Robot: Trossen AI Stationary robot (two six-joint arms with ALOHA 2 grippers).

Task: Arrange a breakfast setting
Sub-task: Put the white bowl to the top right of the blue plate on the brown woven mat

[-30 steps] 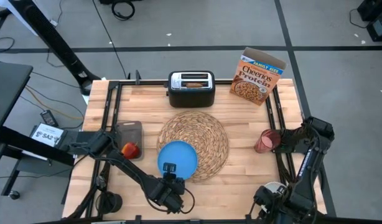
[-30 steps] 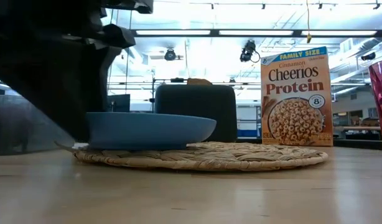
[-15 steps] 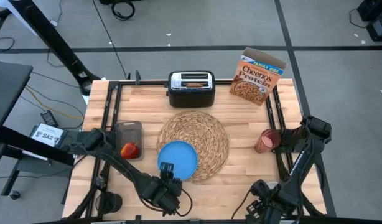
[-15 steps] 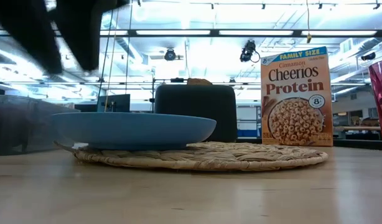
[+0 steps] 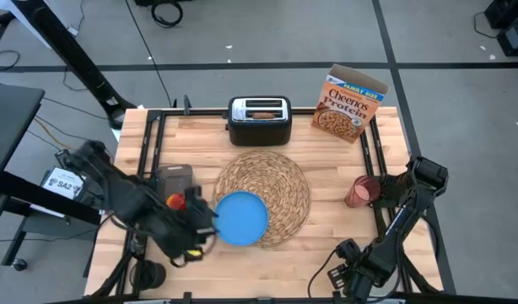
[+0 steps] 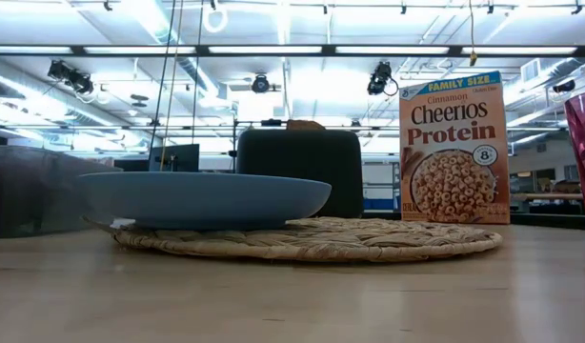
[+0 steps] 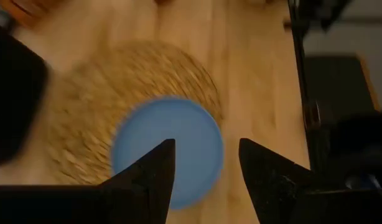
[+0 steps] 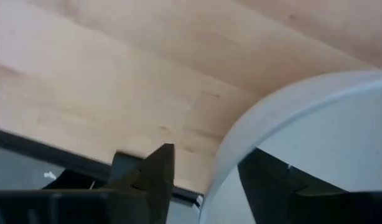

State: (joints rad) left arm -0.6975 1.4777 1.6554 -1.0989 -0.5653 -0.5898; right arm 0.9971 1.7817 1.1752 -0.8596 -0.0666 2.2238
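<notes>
One small blue plate (image 5: 240,217) sits on the near-left edge of the woven placemat (image 5: 272,190); left end effector (image 7: 200,171) hovers above, fingers wide, empty; plate looks rigid, slick, best gripped by rim.

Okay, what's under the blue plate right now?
The blue plate rests on the woven straw placemat, overhanging its near-left edge above the wooden table. Whatever lies directly beneath the plate is hidden.

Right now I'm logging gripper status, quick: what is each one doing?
Left gripper: open, empty, above the blue plate.
Right gripper: open, fingers either side of the white bowl's rim, not closed on it.
</notes>
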